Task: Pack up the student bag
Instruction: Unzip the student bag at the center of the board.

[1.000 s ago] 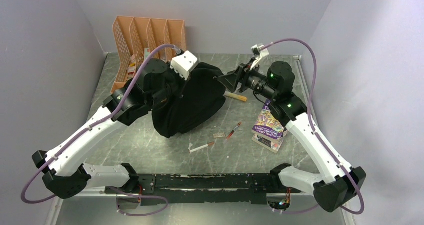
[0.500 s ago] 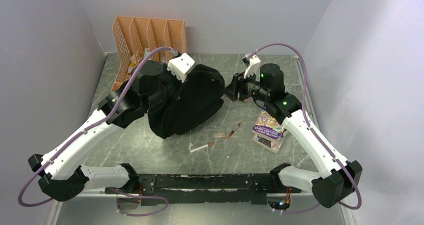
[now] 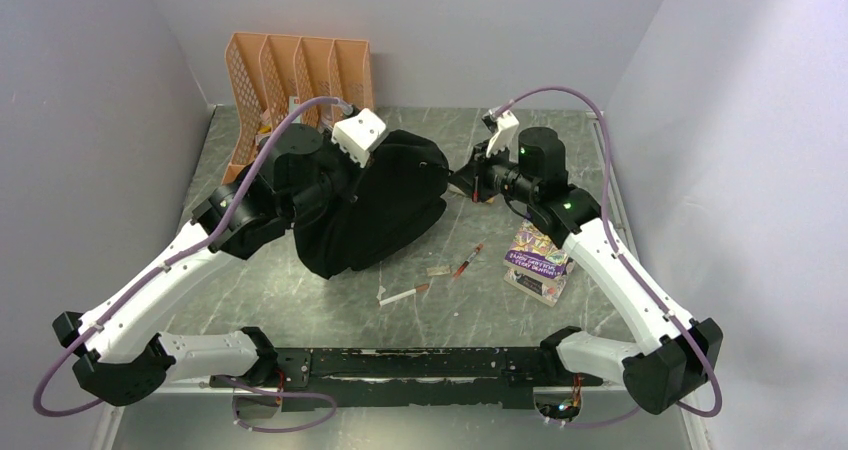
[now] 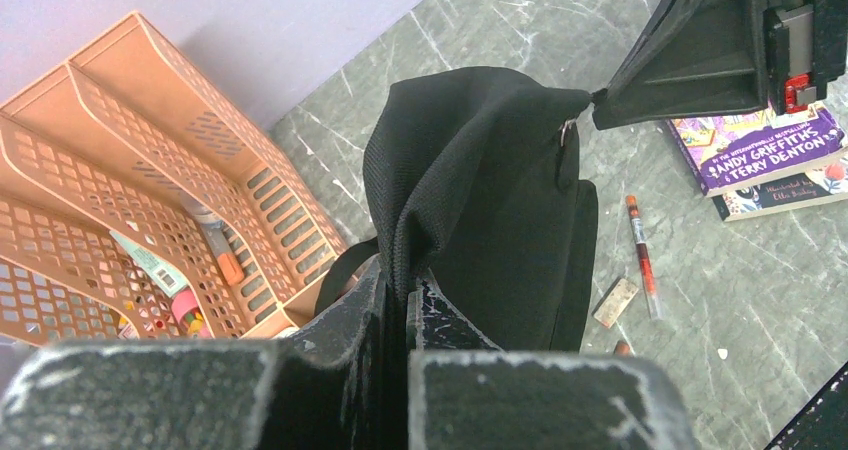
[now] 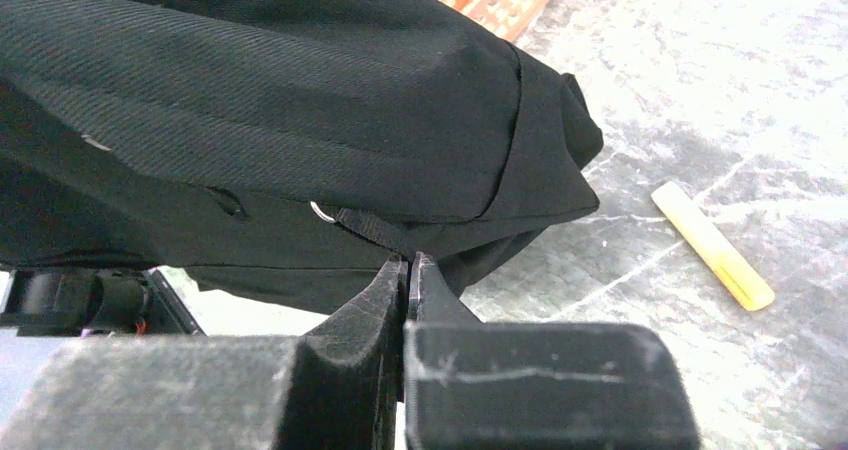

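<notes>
Student bag (image 3: 385,205) opening is the step in hand, I judge. The right hand (image 5: 408,267) has its fingers pressed together on the short strap of the zipper pull (image 5: 368,230). The left hand (image 4: 405,285) pinches a fold of black fabric on the opposite side, drawing it up into a ridge. The student bag hangs from the left hand above the tabletop (image 3: 480,315), left of centre, and no open mouth shows.

The next move probably calls for the right hand to draw the pull along the zip line. The left should hold the cloth taut, since soft fabric would otherwise bunch and trail after the pull.

At 4 o'clock from the bag, near it, lie a red pen (image 3: 467,260), a small tan piece (image 3: 438,269) and a white pen (image 3: 403,294). Beyond them, in the same direction, is a purple book (image 3: 538,255). In the right wrist view a yellow stick (image 5: 712,245) lies at 3 o'clock from the fingertips.

An orange file rack (image 3: 300,75) stands at 11 o'clock against the back wall. The tabletop is grey, marbled and scuffed, and pale lilac walls close it in on three sides.
</notes>
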Controlling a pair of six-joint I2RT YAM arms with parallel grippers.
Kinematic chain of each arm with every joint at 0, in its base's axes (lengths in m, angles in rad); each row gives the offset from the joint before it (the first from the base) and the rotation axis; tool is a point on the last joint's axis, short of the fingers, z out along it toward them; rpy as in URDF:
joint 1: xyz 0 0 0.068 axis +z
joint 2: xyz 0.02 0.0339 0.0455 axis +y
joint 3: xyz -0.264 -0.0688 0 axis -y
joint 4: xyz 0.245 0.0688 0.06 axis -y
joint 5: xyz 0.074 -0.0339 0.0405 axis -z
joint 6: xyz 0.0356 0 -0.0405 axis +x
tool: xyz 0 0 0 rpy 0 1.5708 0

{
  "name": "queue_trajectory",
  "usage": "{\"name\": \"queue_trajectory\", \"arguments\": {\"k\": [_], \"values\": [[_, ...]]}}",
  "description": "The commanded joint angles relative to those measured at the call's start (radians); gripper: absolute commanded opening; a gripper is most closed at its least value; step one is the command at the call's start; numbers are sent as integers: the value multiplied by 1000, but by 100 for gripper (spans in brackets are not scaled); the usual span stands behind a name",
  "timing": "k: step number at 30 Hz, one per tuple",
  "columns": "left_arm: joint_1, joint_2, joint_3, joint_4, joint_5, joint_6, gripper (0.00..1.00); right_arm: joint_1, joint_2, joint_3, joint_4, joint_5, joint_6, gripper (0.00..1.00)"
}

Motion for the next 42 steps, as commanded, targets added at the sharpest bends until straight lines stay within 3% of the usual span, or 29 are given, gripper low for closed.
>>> {"name": "queue_trajectory", "arguments": {"k": [1, 16, 24, 28, 32, 37, 42], "values": [[-3, -29, -3, 4, -31, 13, 5, -1, 3, -35, 9, 68, 12, 0], [3, -12, 14, 9, -113, -3, 5, -1, 71, -176, 47, 142, 48, 0], [7, -17, 10, 8, -99, -16, 5, 0, 138, -171, 25, 163, 39, 1], [6, -14, 1, 10, -89, -27, 5, 0, 35, -184, 68, 171, 53, 35], [6, -5, 0, 19, -85, -40, 5, 0, -103, -199, 113, 161, 65, 52], [7, 14, 23, 14, -103, -72, 5, 0, -173, -219, 193, -60, 118, 57], [8, 22, 31, 10, -104, -99, 5, 13, -197, -287, 395, -214, 285, 60]]}}
